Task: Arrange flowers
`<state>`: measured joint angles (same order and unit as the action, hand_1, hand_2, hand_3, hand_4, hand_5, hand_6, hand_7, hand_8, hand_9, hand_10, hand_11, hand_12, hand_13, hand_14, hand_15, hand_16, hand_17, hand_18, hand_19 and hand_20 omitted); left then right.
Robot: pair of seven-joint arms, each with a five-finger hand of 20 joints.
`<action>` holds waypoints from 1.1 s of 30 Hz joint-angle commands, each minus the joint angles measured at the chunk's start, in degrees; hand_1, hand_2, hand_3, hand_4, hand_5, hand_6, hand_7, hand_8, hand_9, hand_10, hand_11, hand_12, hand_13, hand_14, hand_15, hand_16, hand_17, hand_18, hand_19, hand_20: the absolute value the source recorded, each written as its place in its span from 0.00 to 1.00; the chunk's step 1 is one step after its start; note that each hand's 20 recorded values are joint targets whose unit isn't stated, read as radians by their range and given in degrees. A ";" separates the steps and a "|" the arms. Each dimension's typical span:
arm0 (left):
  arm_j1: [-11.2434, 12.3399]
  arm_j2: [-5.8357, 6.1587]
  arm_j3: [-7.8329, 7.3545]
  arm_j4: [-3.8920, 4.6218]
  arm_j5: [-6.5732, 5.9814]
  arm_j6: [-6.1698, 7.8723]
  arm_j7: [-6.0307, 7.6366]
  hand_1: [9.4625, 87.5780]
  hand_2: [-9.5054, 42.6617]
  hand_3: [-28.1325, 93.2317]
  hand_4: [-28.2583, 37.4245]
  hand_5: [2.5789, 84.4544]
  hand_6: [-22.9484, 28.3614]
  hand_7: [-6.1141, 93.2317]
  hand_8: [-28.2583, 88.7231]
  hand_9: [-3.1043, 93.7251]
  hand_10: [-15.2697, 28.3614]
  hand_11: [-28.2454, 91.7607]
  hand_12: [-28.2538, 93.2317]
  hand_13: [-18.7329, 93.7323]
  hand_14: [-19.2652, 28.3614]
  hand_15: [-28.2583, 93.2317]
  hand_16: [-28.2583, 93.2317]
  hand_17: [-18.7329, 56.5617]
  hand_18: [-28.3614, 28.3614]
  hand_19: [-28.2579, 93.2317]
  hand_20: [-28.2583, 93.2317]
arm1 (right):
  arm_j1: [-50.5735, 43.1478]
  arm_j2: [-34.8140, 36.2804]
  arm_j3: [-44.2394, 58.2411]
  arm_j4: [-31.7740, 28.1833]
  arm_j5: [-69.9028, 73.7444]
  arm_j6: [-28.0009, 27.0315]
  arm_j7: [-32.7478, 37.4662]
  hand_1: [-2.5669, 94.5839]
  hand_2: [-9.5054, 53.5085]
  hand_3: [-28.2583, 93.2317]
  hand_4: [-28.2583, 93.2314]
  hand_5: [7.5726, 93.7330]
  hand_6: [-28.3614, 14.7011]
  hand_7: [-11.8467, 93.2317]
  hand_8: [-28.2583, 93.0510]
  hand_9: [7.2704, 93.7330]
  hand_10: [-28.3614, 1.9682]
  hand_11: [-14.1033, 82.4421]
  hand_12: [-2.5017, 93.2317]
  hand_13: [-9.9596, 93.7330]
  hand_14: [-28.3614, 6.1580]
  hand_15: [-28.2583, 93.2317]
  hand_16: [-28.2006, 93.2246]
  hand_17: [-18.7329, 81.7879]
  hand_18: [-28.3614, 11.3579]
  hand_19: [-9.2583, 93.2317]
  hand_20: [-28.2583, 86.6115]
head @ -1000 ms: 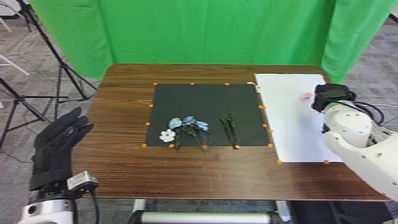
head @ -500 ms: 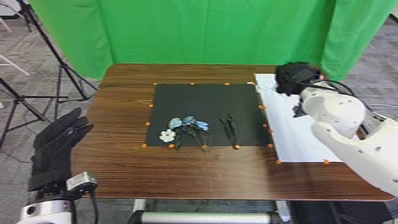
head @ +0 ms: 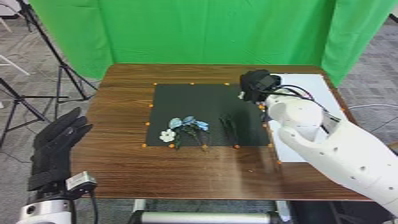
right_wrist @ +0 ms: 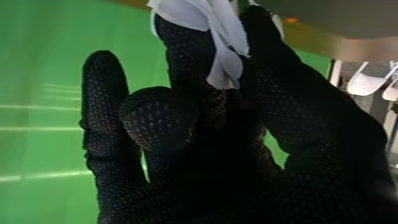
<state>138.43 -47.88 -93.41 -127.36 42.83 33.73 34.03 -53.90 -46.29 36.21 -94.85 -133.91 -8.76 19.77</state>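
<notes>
In the head view my right hand [head: 258, 84] is over the upper right corner of the black sheet [head: 197, 102]. The right wrist view has my right hand [right_wrist: 191, 65] with a white flower [right_wrist: 229, 42] pinched between thumb and finger, its pale petals hanging along the glove. On the sheet's lower part lie a white flower [head: 167, 135], blue flowers [head: 188, 122] with dark stems, and green stems [head: 229, 131] to their right. My left hand [head: 60, 142] stays beyond the table's left edge, fingers straight.
A white sheet [head: 298, 150] lies on the table's right side, partly under my right arm. Small orange markers line both sheets on the brown table [head: 178, 175]. Behind it hangs a green curtain [head: 213, 35]; a black tripod stands at the left.
My right hand has moved left from the white sheet to the black sheet's upper right corner. The left hand and the flowers on the black sheet have stayed still.
</notes>
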 commanded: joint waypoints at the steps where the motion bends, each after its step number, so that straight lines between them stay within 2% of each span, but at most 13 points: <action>1: -0.51 -1.53 -0.37 0.09 1.53 -1.84 -1.74 0.23 0.25 0.91 0.14 0.44 0.65 0.22 0.15 0.37 0.79 0.55 0.29 0.37 0.95 0.76 0.09 0.11 0.86 0.70 0.26 | -0.73 -3.84 -0.13 2.26 -1.37 1.47 1.46 0.57 0.05 0.84 0.00 0.81 0.68 0.40 0.23 0.91 0.73 0.42 0.37 0.84 0.71 0.85 0.41 0.53 0.29 0.96 0.22; 4: -0.97 -1.97 -0.29 0.18 2.21 -2.23 -2.34 0.23 0.25 0.91 0.14 0.44 0.65 0.22 0.15 0.37 0.79 0.55 0.29 0.36 0.96 0.76 0.09 0.11 0.86 0.70 0.26 | -0.89 -4.60 -0.56 3.30 -2.59 1.97 1.50 0.56 0.05 0.84 0.00 0.81 0.68 0.40 0.23 0.91 0.73 0.42 0.37 0.84 0.71 0.84 0.41 0.53 0.29 0.96 0.22; 8: -0.99 -2.08 -0.44 0.21 2.14 -2.26 -2.35 0.23 0.25 0.91 0.14 0.44 0.65 0.22 0.15 0.37 0.79 0.55 0.29 0.36 0.96 0.76 0.09 0.11 0.86 0.70 0.26 | -1.67 -5.70 -0.38 3.74 -2.11 2.06 2.43 0.56 0.05 0.84 0.00 0.81 0.68 0.39 0.23 0.91 0.73 0.42 0.37 0.84 0.71 0.84 0.41 0.53 0.29 0.96 0.22; 10: -1.17 -2.61 -0.76 0.21 2.68 -2.79 -3.30 0.23 0.25 0.91 0.14 0.44 0.65 0.22 0.15 0.37 0.79 0.55 0.29 0.36 0.96 0.76 0.09 0.11 0.86 0.70 0.26 | -2.23 -6.25 -0.34 3.72 -2.21 2.30 3.00 0.56 0.05 0.84 0.00 0.81 0.68 0.39 0.23 0.91 0.73 0.42 0.37 0.84 0.71 0.84 0.41 0.53 0.29 0.96 0.22; 16: -2.04 -3.34 -0.83 0.35 3.59 -3.69 -4.70 0.23 0.25 0.91 0.14 0.45 0.66 0.22 0.16 0.37 0.80 0.55 0.29 0.36 0.96 0.75 0.09 0.11 0.86 0.70 0.26 | -2.82 -8.03 -0.77 3.98 -3.14 2.60 2.88 0.56 0.05 0.84 0.00 0.81 0.68 0.39 0.23 0.91 0.73 0.41 0.37 0.84 0.71 0.84 0.41 0.53 0.29 0.96 0.21; 21: -2.54 -3.46 -0.60 0.41 3.92 -3.87 -5.12 0.23 0.25 0.91 0.14 0.45 0.66 0.22 0.16 0.37 0.80 0.55 0.29 0.36 0.96 0.76 0.09 0.11 0.86 0.70 0.26 | -2.38 -9.30 -1.43 4.58 -4.26 2.63 3.06 0.56 0.04 0.84 0.00 0.81 0.68 0.39 0.23 0.91 0.72 0.41 0.37 0.84 0.71 0.84 0.41 0.53 0.29 0.96 0.21; 27: -2.24 -4.04 -1.07 0.36 4.35 -4.19 -5.55 0.23 0.25 0.91 0.15 0.45 0.66 0.22 0.16 0.37 0.80 0.54 0.29 0.36 0.96 0.76 0.09 0.11 0.86 0.70 0.26 | -3.72 -9.97 -0.57 4.43 -5.26 1.10 2.71 0.56 0.04 0.85 0.00 0.81 0.68 0.39 0.23 0.91 0.72 0.41 0.37 0.84 0.70 0.84 0.41 0.52 0.29 0.96 0.21; 33: -2.12 -4.24 -1.26 0.41 4.14 -4.19 -5.46 0.23 0.25 0.91 0.15 0.45 0.65 0.22 0.16 0.37 0.80 0.54 0.29 0.36 0.96 0.75 0.09 0.11 0.86 0.70 0.26 | -6.12 -11.26 2.21 3.66 -6.29 -2.06 1.67 0.54 0.04 0.85 0.00 0.79 0.67 0.39 0.23 0.89 0.69 0.39 0.37 0.82 0.67 0.82 0.41 0.51 0.28 0.95 0.21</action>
<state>135.77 -51.33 -94.27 -126.98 46.63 30.14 28.96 -57.36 -56.12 35.59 -90.25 -138.32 -7.66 22.42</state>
